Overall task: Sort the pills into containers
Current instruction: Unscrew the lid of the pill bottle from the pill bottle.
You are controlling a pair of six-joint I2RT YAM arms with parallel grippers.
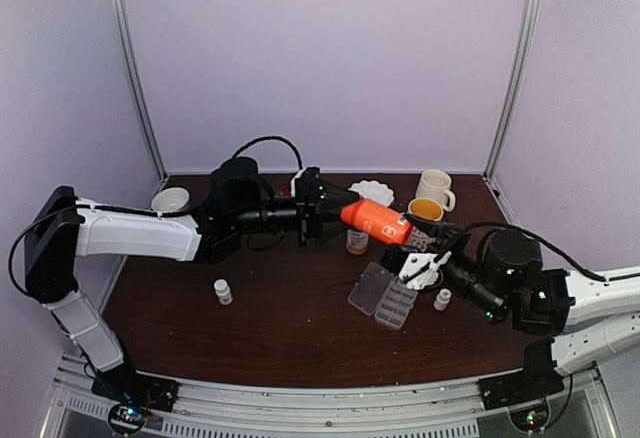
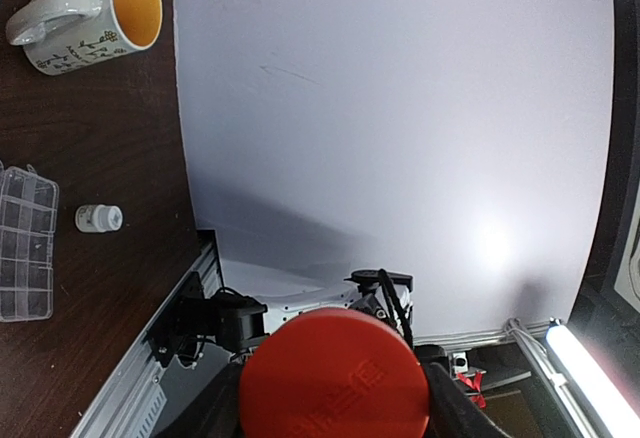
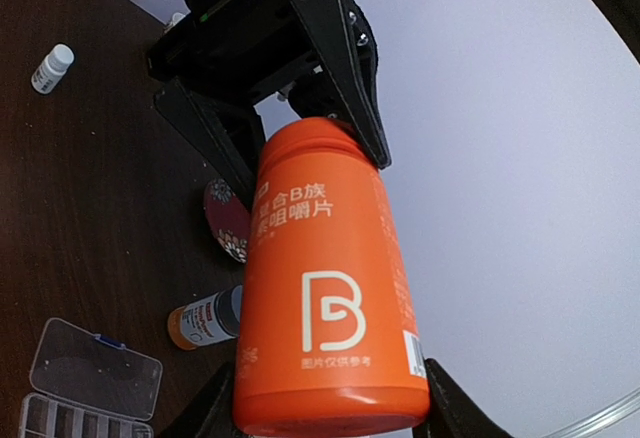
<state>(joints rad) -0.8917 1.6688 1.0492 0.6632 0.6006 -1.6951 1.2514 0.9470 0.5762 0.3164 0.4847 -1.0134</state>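
Observation:
An orange bottle (image 1: pixel 377 220) is held level in the air between both grippers. My left gripper (image 1: pixel 335 208) is opening around its cap end; the cap (image 2: pixel 335 373) fills the space between the jaws in the left wrist view. My right gripper (image 1: pixel 415 243) is shut on its base end, and the bottle body (image 3: pixel 325 278) sits between the fingers (image 3: pixel 452 413). The clear organiser box (image 1: pixel 383 295) lies open on the table below, and also shows in the left wrist view (image 2: pixel 25 243) and the right wrist view (image 3: pixel 85 388). No pills are visible.
A grey-capped amber bottle (image 1: pixel 357 242) stands under the orange bottle. Small white vials stand at the left (image 1: pixel 222 291) and beside the box (image 1: pixel 442 299). Two mugs (image 1: pixel 434 188), a white dish (image 1: pixel 372 191) and a white bowl (image 1: pixel 171 200) stand at the back.

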